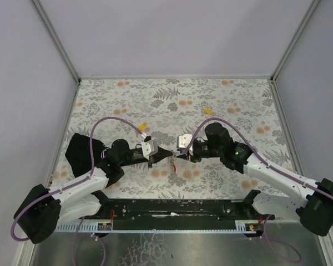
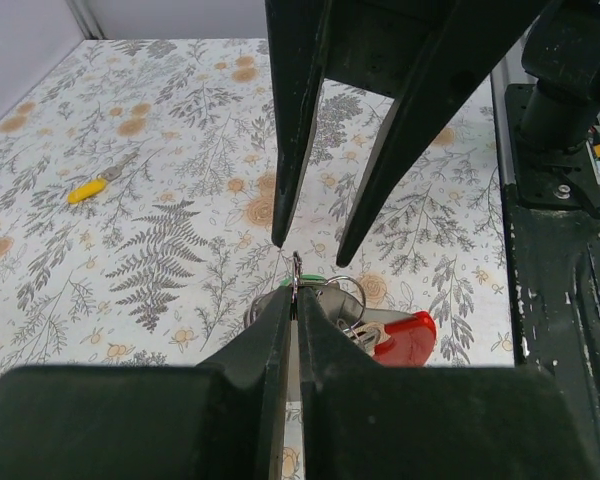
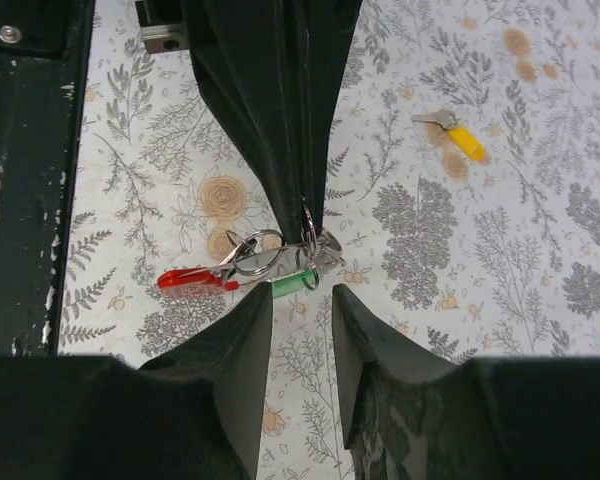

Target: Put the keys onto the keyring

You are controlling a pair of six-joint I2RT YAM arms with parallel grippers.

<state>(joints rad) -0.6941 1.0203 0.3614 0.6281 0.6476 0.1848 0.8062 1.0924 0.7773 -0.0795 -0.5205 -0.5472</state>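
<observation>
The keyring (image 3: pixel 192 277) is a red tab with metal split rings (image 3: pixel 255 250), held well above the table between my grippers; it also shows in the left wrist view (image 2: pixel 405 338) and the top view (image 1: pixel 173 164). My left gripper (image 2: pixel 295 290) is shut on one metal ring, edge-up. The green key (image 3: pixel 292 285) hangs at that ring, partly hidden in the left wrist view (image 2: pixel 315 279). My right gripper (image 3: pixel 300 293) is open and empty, its tips right in front of the green key. Two yellow keys (image 1: pixel 142 126) (image 1: pixel 208 111) lie on the table farther back.
The floral table cover (image 1: pixel 238 100) is walled by white panels on three sides. A black cloth-like object (image 1: pixel 80 152) lies beside my left arm. The black base rail (image 1: pixel 172 208) runs along the near edge.
</observation>
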